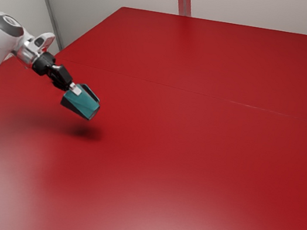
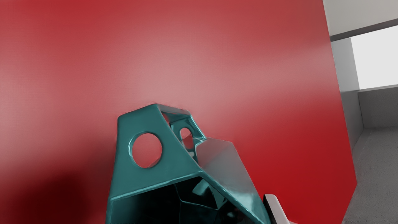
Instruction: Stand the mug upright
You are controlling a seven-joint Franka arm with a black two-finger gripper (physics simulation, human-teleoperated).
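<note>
Teal mug point(image 1: 84, 104): up in the air near the exterior view's left, tipped well over on a slant, so not upright.
Mug's mouth point(image 2: 149, 207): turned partly toward the hand's camera, its dark inside on show.
Holed side point(image 2: 174, 165): a round opening goes through it, red visible beyond.
Jaws point(image 1: 75, 89): gripping the mug, from what I can see; one pale fingertip point(image 2: 276, 208) sits against its outer wall.
Shadow point(image 1: 85, 132): a dark smudge on the red tabletop point(image 1: 194, 152), with a gap between it and the mug.
White arm point(image 1: 0, 43): reaching in from the exterior view's left, hand angled downward.
Done, by my reckoning: the mug is gripped and clear of the tabletop.
Left, I'd judge: turning it base down, lowering it until it stands, then letting go.
</note>
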